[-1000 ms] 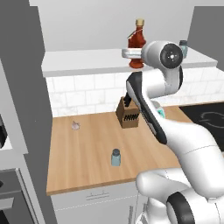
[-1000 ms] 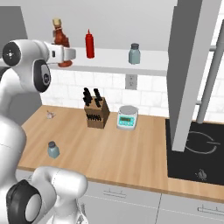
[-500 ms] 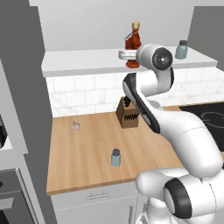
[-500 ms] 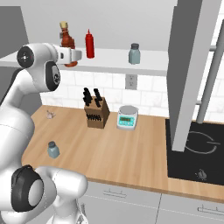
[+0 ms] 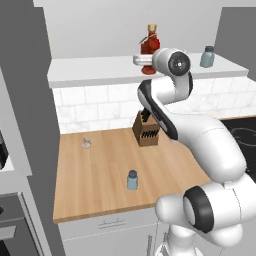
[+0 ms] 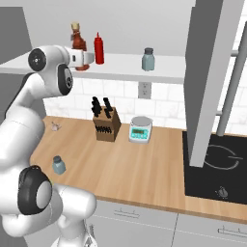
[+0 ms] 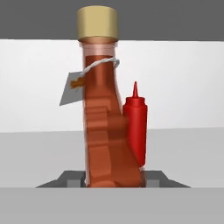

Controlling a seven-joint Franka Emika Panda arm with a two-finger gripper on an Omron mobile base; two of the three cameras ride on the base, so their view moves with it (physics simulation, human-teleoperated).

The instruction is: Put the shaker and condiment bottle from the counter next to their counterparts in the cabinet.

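Your gripper [image 7: 113,178] is pinching the condiment bottle [image 7: 104,127] near its base, holding it upright over the cabinet [image 6: 120,73] shelf. The red squeeze bottle [image 7: 136,127] is standing just behind it, at its three o'clock. The shaker [image 5: 132,180] is sitting on the counter [image 5: 100,175], at seven o'clock from the knife block [image 5: 146,131].

No legible text anywhere.
The tag [image 7: 72,89] tied to the neck of the condiment bottle [image 7: 105,131] carries only a small orange mark, unreadable; the scale's [image 6: 140,130] front panel is too small to read.
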